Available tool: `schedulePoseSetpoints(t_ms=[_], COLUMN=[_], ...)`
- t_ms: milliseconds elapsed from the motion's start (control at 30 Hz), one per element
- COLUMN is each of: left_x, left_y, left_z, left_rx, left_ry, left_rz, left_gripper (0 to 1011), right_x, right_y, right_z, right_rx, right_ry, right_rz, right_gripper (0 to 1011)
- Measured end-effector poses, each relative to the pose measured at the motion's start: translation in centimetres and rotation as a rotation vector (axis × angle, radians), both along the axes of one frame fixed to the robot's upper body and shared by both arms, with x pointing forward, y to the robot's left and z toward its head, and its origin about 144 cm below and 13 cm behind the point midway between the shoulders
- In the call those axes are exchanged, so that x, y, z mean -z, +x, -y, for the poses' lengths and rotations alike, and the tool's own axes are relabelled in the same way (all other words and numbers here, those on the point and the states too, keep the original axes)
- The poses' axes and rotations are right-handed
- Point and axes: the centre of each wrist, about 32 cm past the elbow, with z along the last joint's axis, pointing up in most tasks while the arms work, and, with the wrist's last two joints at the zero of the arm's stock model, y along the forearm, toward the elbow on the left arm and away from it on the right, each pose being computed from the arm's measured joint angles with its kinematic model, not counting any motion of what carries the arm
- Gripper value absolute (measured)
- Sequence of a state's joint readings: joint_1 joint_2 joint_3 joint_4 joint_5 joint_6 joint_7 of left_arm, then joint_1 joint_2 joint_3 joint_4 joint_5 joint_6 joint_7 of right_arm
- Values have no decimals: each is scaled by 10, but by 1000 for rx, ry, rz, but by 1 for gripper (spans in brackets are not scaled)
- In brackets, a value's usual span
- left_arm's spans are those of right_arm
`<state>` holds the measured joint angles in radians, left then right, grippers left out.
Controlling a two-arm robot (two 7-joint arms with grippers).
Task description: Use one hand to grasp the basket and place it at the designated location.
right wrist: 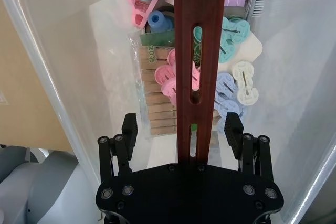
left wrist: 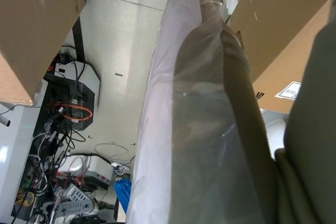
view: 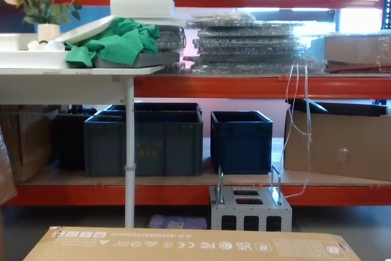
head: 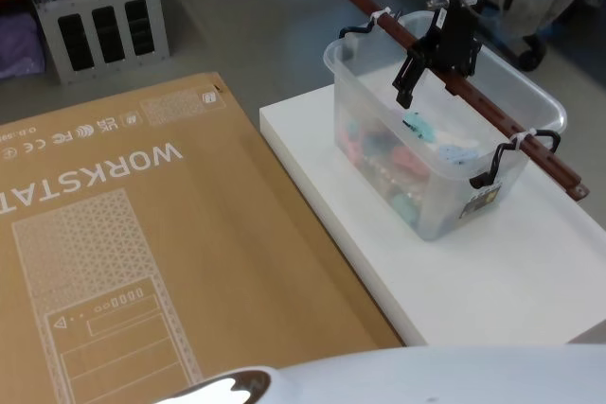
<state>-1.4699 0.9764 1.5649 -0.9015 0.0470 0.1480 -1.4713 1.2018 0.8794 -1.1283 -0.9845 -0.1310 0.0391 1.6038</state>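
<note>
The right tool (head: 428, 56) is hovering over the basket (head: 431, 144), its two square-ended fingers (right wrist: 130, 128) spread wide and straddling the reddish-brown handle bar (head: 454, 82) without yet touching it, as the right wrist view shows a clear gap on either side of the wood. The basket is sitting on the white table (head: 492, 272), close to that table's far-left corner, with its near short wall well back from the near edge. Its long axis is running diagonally, from the far-left corner toward the near-right side, and the handle bar is lying along that same line, overhanging the rim at both ends and tied on by black clips (head: 488, 169). Clothes pegs (right wrist: 157, 106) in a clear packet and loose pastel plastic pieces are lying inside. Risks appear to be several: the bar is narrow and slotted, so fingers closing off-centre could be skidding off it or pinching only an edge; a grip away from the bar's middle would likely be tipping the load and spilling the pegs; and the clips, if weak, could be letting go under a lift. The left tool's state cannot be told; its wrist camera is looking past a plastic-wrapped arm (left wrist: 199, 129) toward cardboard boxes (left wrist: 37, 30) and the floor.
</note>
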Motion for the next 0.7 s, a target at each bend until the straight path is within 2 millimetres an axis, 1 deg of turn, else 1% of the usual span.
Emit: schedulePoseSetpoints(t_ms=[167, 500, 700], left_x=[0, 0, 0], left_y=[0, 0, 0], left_z=[0, 0, 0], left_rx=[0, 0, 0], left_ry=[0, 0, 0], left_rz=[0, 0, 0], left_gripper=[0, 0, 0], right_x=[-1, -29, -38], right_y=[-1, -8, -11], right_z=[1, 6, 8], right_rx=[0, 15, 19], right_ry=[2, 2, 1], right_rz=[4, 78, 103], right_gripper=[1001, 1002, 1002])
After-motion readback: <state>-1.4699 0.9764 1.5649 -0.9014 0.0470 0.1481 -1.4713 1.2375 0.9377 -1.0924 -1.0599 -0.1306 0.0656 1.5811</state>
